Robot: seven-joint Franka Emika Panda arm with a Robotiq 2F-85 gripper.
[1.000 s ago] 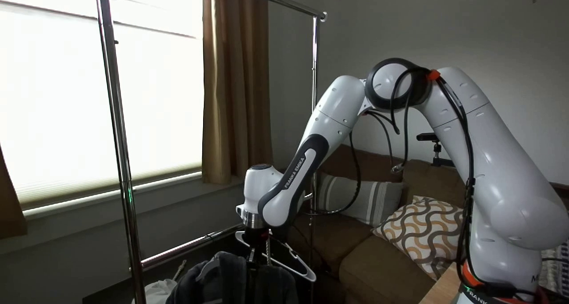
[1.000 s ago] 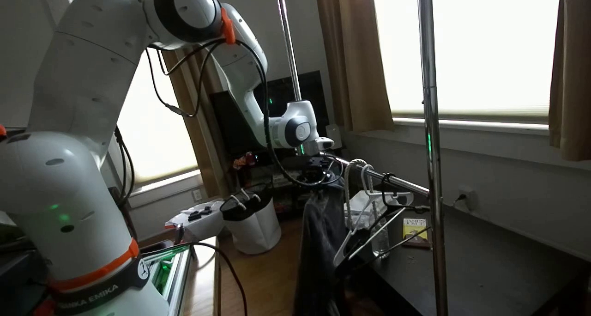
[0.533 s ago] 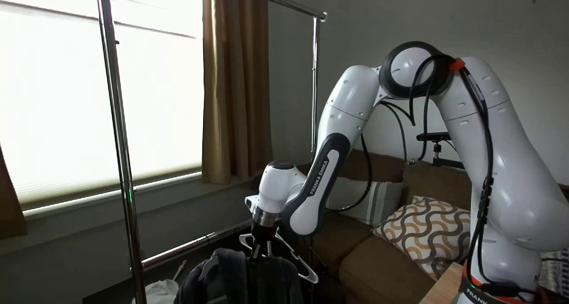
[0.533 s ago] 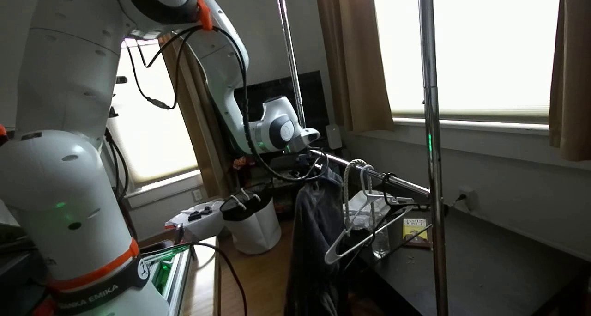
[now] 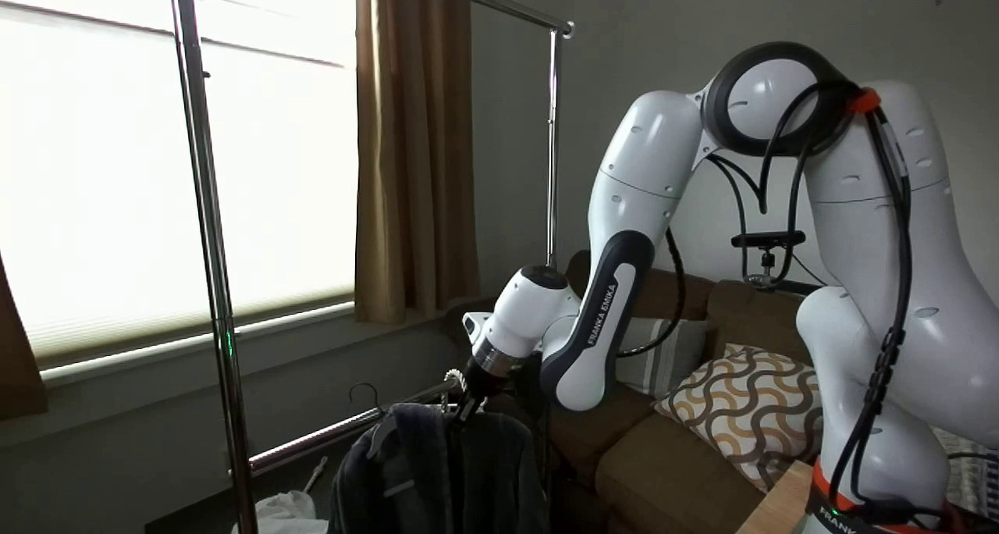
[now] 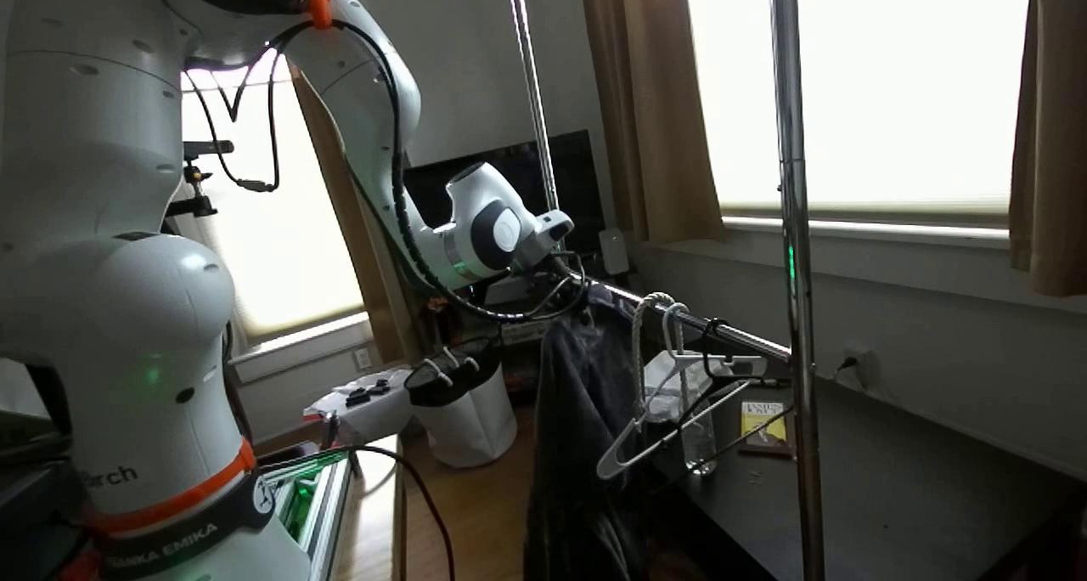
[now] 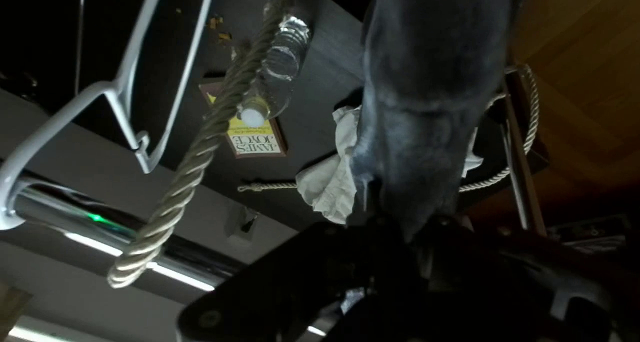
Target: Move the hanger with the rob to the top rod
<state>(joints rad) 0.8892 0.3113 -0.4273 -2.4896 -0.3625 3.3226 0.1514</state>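
Gripping end: gripper (image 5: 466,413) at the lower centre in an exterior view, leaning so that it points down and to the left of the frame; its fingers look closed on the top of the hanger (image 5: 381,439), though the contact itself is lost in shadow.
Robe: dark grey robe (image 5: 495,471) draped over that hanger, at the bottom centre in both exterior views, running down to the frame edge; in the wrist view it fills the upper part, right of centre.
Hook: hidden; cannot tell whether it touches the rod behind.
Arm: white arm (image 5: 648,167) arching across the right half of an exterior view.
Rope: pale twisted rope (image 7: 197,157) looped around the lower rod, slanting through the left half of the wrist view, near the robe.
White hanger: white hanger (image 7: 120,84) hooked on the same rod, upper left in the wrist view.
Lower rod: shiny lower rod (image 5: 316,439) at the lower left, joined to a post (image 5: 204,190); the robe's top is about level with it.
Top rod: top rod (image 5: 492,1) at the upper centre, well above robe and gripper.
Table: dark table (image 6: 892,471) at the lower right, bearing a clear bottle (image 7: 282,57) and, just beside it, a James Joyce book (image 7: 257,144).
Sofa: brown sofa (image 5: 663,456) at the lower right, with a wavy-patterned cushion (image 5: 745,409).
Window: bright window (image 5: 117,167) at the upper left, beside a brown curtain (image 5: 417,167).
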